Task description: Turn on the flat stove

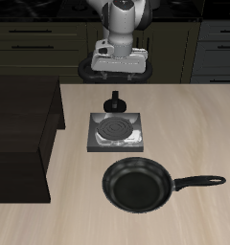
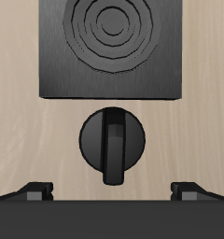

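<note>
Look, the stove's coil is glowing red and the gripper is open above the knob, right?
Not quite. In the wrist view the flat stove's coil is dark, not glowing red. The rest holds: the gripper is open above the black knob.

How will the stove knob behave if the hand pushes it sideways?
The knob looks like a squat round disc with a raised bar, so it would likely rotate rather than tip. Its smooth black surface may slip under one finger; pinching the bar seems safer. The hand hovers above it, apart.
</note>
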{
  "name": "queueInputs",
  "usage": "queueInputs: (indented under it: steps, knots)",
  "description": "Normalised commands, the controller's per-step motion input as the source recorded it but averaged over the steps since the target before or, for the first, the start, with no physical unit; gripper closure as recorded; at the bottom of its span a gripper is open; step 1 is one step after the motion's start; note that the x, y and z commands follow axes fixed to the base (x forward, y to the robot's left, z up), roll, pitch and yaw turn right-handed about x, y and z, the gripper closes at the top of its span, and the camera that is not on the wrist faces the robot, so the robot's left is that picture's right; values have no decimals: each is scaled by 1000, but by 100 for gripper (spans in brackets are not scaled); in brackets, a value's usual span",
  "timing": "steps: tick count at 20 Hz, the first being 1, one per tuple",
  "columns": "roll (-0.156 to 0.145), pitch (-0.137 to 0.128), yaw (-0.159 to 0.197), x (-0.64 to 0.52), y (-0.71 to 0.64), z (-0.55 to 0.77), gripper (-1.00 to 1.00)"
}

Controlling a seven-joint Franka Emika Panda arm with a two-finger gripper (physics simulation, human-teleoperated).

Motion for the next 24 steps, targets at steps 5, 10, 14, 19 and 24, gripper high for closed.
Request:
queueInputs:
  steps: [5,10,14,19,24]
  knots:
    - [4,-16,15,-111,72,-287,-100]
    - [13,-7,15,-102,73,-186,-100]
    - [14,-22,6,-192,4,-170,-100]
    - [-7,-18,23,-56,-62,-145,-100]
    - [-7,5,-9,-17,-69,-109,-100]
